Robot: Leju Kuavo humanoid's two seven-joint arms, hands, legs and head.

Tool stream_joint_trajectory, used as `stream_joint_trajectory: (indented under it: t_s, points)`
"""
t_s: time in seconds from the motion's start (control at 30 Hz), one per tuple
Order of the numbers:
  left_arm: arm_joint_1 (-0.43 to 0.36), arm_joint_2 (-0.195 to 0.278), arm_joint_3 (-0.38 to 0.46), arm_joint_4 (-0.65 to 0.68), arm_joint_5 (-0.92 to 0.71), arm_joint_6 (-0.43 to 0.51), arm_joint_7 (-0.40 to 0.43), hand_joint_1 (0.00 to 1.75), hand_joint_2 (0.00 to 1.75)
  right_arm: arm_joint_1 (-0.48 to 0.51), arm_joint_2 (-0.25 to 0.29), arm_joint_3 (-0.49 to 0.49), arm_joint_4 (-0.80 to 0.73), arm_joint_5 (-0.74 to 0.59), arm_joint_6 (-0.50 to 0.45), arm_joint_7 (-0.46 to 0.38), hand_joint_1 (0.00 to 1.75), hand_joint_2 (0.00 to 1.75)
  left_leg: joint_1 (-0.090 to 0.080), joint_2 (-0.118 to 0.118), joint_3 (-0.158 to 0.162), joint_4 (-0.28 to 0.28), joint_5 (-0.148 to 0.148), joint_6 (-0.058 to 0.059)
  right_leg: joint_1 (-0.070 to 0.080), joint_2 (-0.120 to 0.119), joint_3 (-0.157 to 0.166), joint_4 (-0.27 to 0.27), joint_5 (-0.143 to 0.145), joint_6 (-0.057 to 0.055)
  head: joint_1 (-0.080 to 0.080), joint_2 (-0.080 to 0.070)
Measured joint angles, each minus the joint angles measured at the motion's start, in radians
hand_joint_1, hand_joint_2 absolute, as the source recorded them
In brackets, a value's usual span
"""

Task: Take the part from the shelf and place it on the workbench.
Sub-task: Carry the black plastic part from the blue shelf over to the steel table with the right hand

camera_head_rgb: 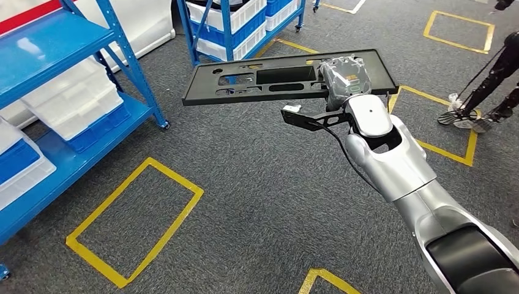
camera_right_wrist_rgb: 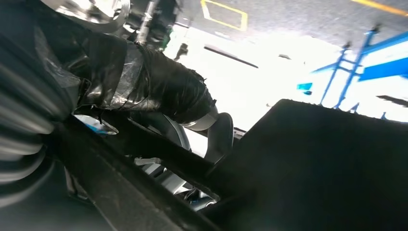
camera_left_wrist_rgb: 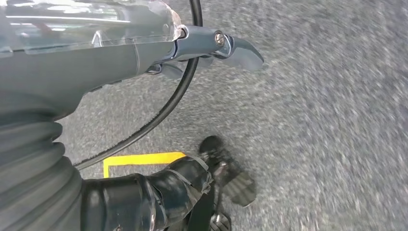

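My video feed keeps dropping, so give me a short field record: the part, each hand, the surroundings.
part: flat black panel with cutouts, held roughly level above the grey floor
right hand: grips the panel near one end
left hand: hangs over the floor, holds nothing, fingers apart
shelf: blue rack with white and blue bins
workbench: not visible
another robot: limbs nearby

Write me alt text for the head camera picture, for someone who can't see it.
The robot's right hand holds a flat black part level above grey carpet marked with yellow tape rectangles. Blue shelving with white bins stands at left.
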Motion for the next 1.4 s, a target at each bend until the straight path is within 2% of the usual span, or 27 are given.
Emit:
stream_joint_trajectory:
  t_s: [0.07, 0.13, 0.17, 0.23, 0.3, 0.37, 0.4, 0.43, 0.5, 0.57, 0.63, 0.67, 0.73, 0.8, 0.87, 0.9, 0.93, 0.97, 1.03, 1.1, 1.17, 1.2, 1.23, 1.3, 1.33, 1.37, 1.4]
  points:
    - [-0.001, 0.000, 0.000, 0.000, -0.001, 0.000, 0.002, 0.00, 1.75, 0.000, -0.001, -0.001, -0.002, 0.001, 0.001, 0.001, 1.75, 1.75, 0.002, -0.031, 0.030, -0.068, 0.014, 0.004, -0.002, 0.023, -0.012, 0.005, 0.004, 0.015, 0.000, 0.000]
    - [-0.003, 0.000, 0.000, 0.000, -0.002, 0.000, 0.002, 0.00, 1.75, 0.003, -0.006, -0.003, -0.004, 0.002, 0.002, 0.002, 1.75, 1.75, 0.000, -0.020, 0.031, -0.076, 0.015, 0.015, -0.005, 0.048, -0.022, 0.001, 0.015, 0.032, 0.000, 0.000]
    - [-0.004, 0.000, 0.000, 0.000, -0.003, 0.000, 0.002, 0.00, 1.75, 0.006, -0.010, -0.005, -0.004, 0.002, 0.002, 0.002, 1.75, 1.75, 0.000, -0.007, 0.032, -0.081, 0.020, 0.023, -0.006, 0.043, -0.025, 0.002, 0.015, 0.038, 0.000, 0.000]
    - [-0.003, -0.001, 0.000, 0.000, -0.005, 0.000, 0.001, 0.00, 1.75, 0.008, -0.017, -0.007, -0.006, 0.003, 0.003, 0.003, 1.75, 1.75, 0.001, 0.019, 0.034, -0.094, 0.030, 0.040, -0.002, -0.011, -0.048, 0.048, -0.018, 0.046, 0.003, 0.000]
    - [-0.002, -0.001, 0.000, 0.000, -0.008, 0.001, -0.001, 0.00, 1.75, 0.011, -0.018, -0.008, -0.007, 0.004, 0.003, 0.003, 1.75, 1.75, -0.002, 0.044, 0.032, -0.098, 0.034, 0.048, -0.001, -0.071, -0.102, 0.169, -0.082, 0.052, 0.005, 0.000]
    - [0.000, 0.000, 0.000, 0.000, -0.010, 0.002, -0.003, 0.00, 1.75, 0.016, -0.018, -0.011, -0.007, 0.005, 0.003, 0.004, 1.75, 1.75, -0.003, 0.069, 0.030, -0.097, 0.034, 0.049, -0.002, -0.083, -0.145, 0.269, -0.115, 0.056, 0.005, 0.000]
    - [0.001, 0.001, 0.001, 0.000, -0.010, 0.002, -0.004, 0.00, 1.75, 0.019, -0.019, -0.012, -0.007, 0.006, 0.004, 0.005, 1.75, 1.75, -0.003, 0.081, 0.030, -0.097, 0.034, 0.049, -0.003, -0.086, -0.143, 0.270, -0.106, 0.057, 0.005, 0.000]
    - [0.000, 0.001, 0.001, 0.000, -0.010, 0.003, -0.005, 0.00, 1.75, 0.020, -0.019, -0.013, -0.007, 0.008, 0.004, 0.006, 1.75, 1.75, -0.003, 0.094, 0.030, -0.095, 0.032, 0.048, -0.002, -0.092, -0.119, 0.229, -0.081, 0.056, 0.005, 0.000]
    - [-0.001, 0.001, 0.001, 0.000, -0.011, 0.003, -0.006, 0.00, 1.75, 0.018, -0.019, -0.018, -0.008, 0.012, 0.005, 0.007, 1.75, 1.75, -0.006, 0.117, 0.032, -0.091, 0.027, 0.043, 0.005, -0.129, -0.042, 0.090, -0.027, 0.047, 0.005, 0.000]
    - [-0.002, 0.001, 0.001, 0.000, -0.011, 0.003, -0.006, 0.00, 1.75, 0.014, -0.019, -0.025, -0.010, 0.015, 0.005, 0.008, 1.75, 1.75, -0.011, 0.135, 0.033, -0.088, 0.020, 0.034, 0.016, -0.156, -0.001, 0.006, -0.008, 0.034, 0.005, 0.000]
    - [-0.005, 0.001, 0.001, 0.000, -0.011, 0.003, -0.006, 0.00, 1.75, 0.013, -0.022, -0.031, -0.010, 0.017, 0.005, 0.010, 1.75, 1.75, -0.015, 0.155, 0.038, -0.090, 0.017, 0.024, 0.020, -0.140, -0.001, -0.004, -0.008, 0.022, 0.005, 0.000]
    - [-0.007, 0.002, 0.001, 0.000, -0.011, 0.003, -0.006, 0.00, 1.75, 0.013, -0.024, -0.033, -0.010, 0.018, 0.005, 0.010, 1.75, 1.75, -0.014, 0.153, 0.039, -0.089, 0.012, 0.018, 0.017, -0.129, -0.001, -0.007, -0.006, 0.016, 0.005, 0.000]
    - [-0.007, 0.002, 0.001, 0.000, -0.011, 0.003, -0.005, 0.00, 1.75, 0.011, -0.026, -0.036, -0.011, 0.019, 0.005, 0.010, 1.75, 1.75, -0.009, 0.111, 0.026, -0.051, -0.019, 0.008, 0.010, -0.108, 0.002, -0.014, 0.000, 0.004, 0.005, 0.000]
    - [-0.005, 0.002, 0.001, 0.000, -0.011, 0.003, -0.005, 0.00, 1.75, 0.011, -0.025, -0.037, -0.013, 0.019, 0.005, 0.011, 1.75, 1.75, -0.004, 0.059, -0.027, 0.066, -0.084, 0.003, 0.007, -0.087, 0.002, -0.016, 0.002, -0.004, 0.005, 0.000]
    - [-0.001, 0.002, 0.001, 0.000, -0.011, 0.004, -0.004, 0.00, 1.75, 0.014, -0.025, -0.037, -0.013, 0.020, 0.006, 0.012, 1.75, 1.75, -0.003, 0.047, -0.083, 0.181, -0.123, 0.000, 0.009, -0.060, 0.001, -0.014, 0.002, -0.007, 0.005, 0.000]
    - [0.000, 0.002, 0.001, 0.000, -0.011, 0.004, -0.004, 0.00, 1.75, 0.016, -0.025, -0.037, -0.013, 0.021, 0.007, 0.012, 1.75, 1.75, -0.003, 0.046, -0.092, 0.194, -0.113, 0.000, 0.009, -0.045, 0.001, -0.013, 0.002, -0.007, 0.004, 0.000]
    - [0.001, 0.003, 0.001, 0.000, -0.011, 0.004, -0.003, 0.00, 1.75, 0.018, -0.025, -0.038, -0.013, 0.022, 0.007, 0.012, 1.75, 1.75, -0.003, 0.043, -0.082, 0.165, -0.085, 0.002, 0.009, -0.030, 0.001, -0.011, 0.002, -0.007, 0.004, 0.000]
    - [0.001, 0.003, 0.001, 0.000, -0.011, 0.005, -0.003, 0.00, 1.75, 0.018, -0.025, -0.038, -0.013, 0.023, 0.008, 0.012, 1.75, 1.75, -0.003, 0.034, -0.057, 0.104, -0.044, 0.006, 0.009, -0.016, 0.001, -0.009, 0.001, -0.006, 0.004, 0.000]
    - [0.001, 0.004, 0.001, 0.000, -0.011, 0.004, -0.003, 0.00, 1.75, 0.018, -0.025, -0.039, -0.013, 0.027, 0.008, 0.012, 1.75, 1.75, -0.001, -0.010, -0.003, -0.025, 0.013, 0.014, 0.008, 0.010, -0.003, -0.004, 0.001, -0.001, 0.005, 0.000]
    - [0.000, 0.005, 0.001, 0.000, -0.011, 0.004, -0.002, 0.00, 1.75, 0.020, -0.025, -0.041, -0.013, 0.031, 0.009, 0.013, 1.75, 1.75, -0.003, -0.034, 0.021, -0.078, 0.022, 0.020, 0.003, 0.033, -0.012, -0.003, 0.005, 0.011, 0.005, 0.000]
    - [-0.002, 0.003, 0.001, 0.000, -0.011, 0.003, -0.002, 0.00, 1.75, 0.025, -0.030, -0.044, -0.012, 0.033, 0.010, 0.013, 1.75, 1.75, -0.003, -0.012, 0.026, -0.089, 0.027, 0.027, -0.002, 0.054, -0.016, -0.008, 0.011, 0.025, 0.004, 0.000]
    - [-0.003, 0.002, 0.001, 0.000, -0.011, 0.002, -0.002, 0.00, 1.75, 0.027, -0.034, -0.046, -0.012, 0.034, 0.010, 0.012, 1.75, 1.75, -0.001, 0.001, 0.030, -0.097, 0.032, 0.033, 0.001, 0.045, -0.019, -0.004, 0.007, 0.030, 0.005, 0.000]
    - [-0.004, 0.001, 0.001, 0.000, -0.011, 0.002, -0.002, 0.00, 1.75, 0.027, -0.037, -0.047, -0.013, 0.035, 0.010, 0.012, 1.75, 1.75, 0.002, 0.015, 0.033, -0.105, 0.037, 0.041, 0.003, 0.020, -0.030, 0.017, -0.009, 0.034, 0.008, 0.000]
    - [-0.003, 0.001, 0.002, 0.000, -0.011, 0.000, -0.002, 0.00, 1.75, 0.028, -0.039, -0.049, -0.013, 0.036, 0.010, 0.012, 1.75, 1.75, 0.002, 0.039, 0.036, -0.115, 0.041, 0.050, 0.006, -0.049, -0.077, 0.120, -0.067, 0.041, 0.014, 0.000]
    - [-0.002, 0.001, 0.002, 0.000, -0.011, 0.000, -0.002, 0.00, 1.75, 0.030, -0.040, -0.049, -0.013, 0.036, 0.010, 0.012, 1.75, 1.75, 0.001, 0.052, 0.036, -0.115, 0.041, 0.052, 0.003, -0.070, -0.109, 0.189, -0.098, 0.045, 0.015, 0.000]
    - [-0.002, 0.001, 0.002, 0.000, -0.011, -0.001, -0.002, 0.00, 1.75, 0.032, -0.040, -0.049, -0.013, 0.036, 0.010, 0.012, 1.75, 1.75, 0.001, 0.064, 0.036, -0.115, 0.039, 0.052, -0.001, -0.079, -0.135, 0.243, -0.116, 0.049, 0.015, 0.000]
    - [-0.001, 0.002, 0.002, 0.000, -0.011, -0.001, -0.002, 0.00, 1.75, 0.035, -0.040, -0.049, -0.012, 0.036, 0.010, 0.012, 1.75, 1.75, 0.001, 0.076, 0.037, -0.114, 0.038, 0.052, -0.005, -0.084, -0.144, 0.264, -0.116, 0.053, 0.015, 0.000]
